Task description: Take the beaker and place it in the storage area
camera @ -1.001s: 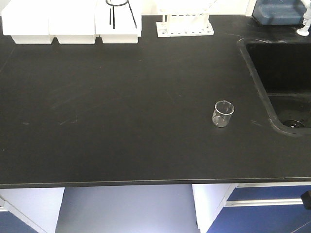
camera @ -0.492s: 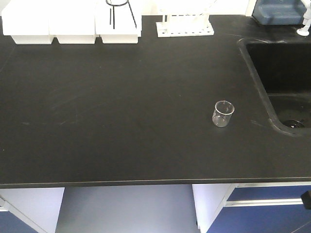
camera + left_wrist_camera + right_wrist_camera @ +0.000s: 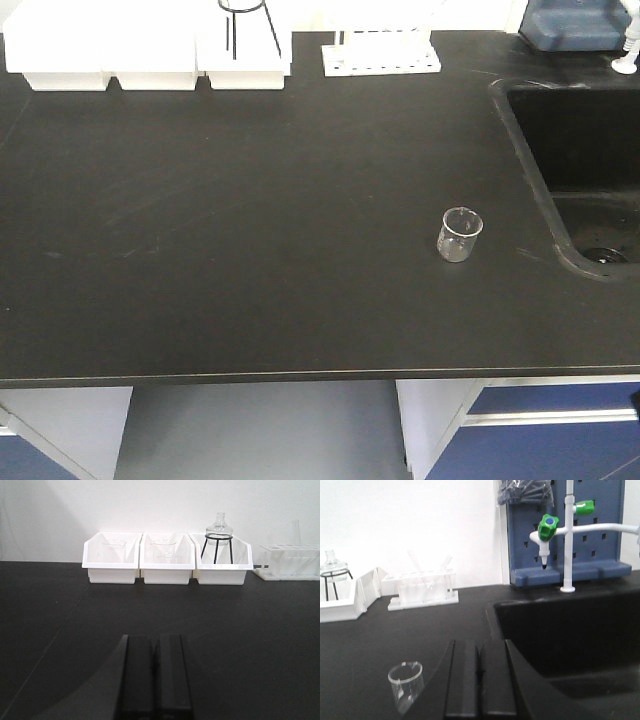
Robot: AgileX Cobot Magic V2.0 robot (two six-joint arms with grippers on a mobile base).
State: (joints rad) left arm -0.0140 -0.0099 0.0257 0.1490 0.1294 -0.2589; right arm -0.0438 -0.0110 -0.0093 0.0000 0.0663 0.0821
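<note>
**On the sink bench: beaker not yet grasped**

On the bench [image 3: 250, 200], seen from the front, the beaker [image 3: 459, 236] stands upright and alone. It is near the sink [image 3: 512, 130] and closer to the front edge than the back. Only a sliver of the right arm is in frame. The beaker is small, clear glass with a flared rim and faint white marks, and it is hard to pick out against the black top.

From the left wrist, the left gripper [image 3: 154, 641] is clenched on nothing and faces white bins [image 3: 165, 562] along the back edge. No beaker shows there, so this arm seems poorly placed for the pick.

From the right wrist, the right gripper [image 3: 479, 646] is likewise clenched and empty. The beaker [image 3: 406, 685] sits just to its left. I judge the right arm should take it: part the jaws first, swing left to centre on the glass, close gently below the rim and keep it upright. Thin glass may slip or tip. The storage area is in no view.
</note>
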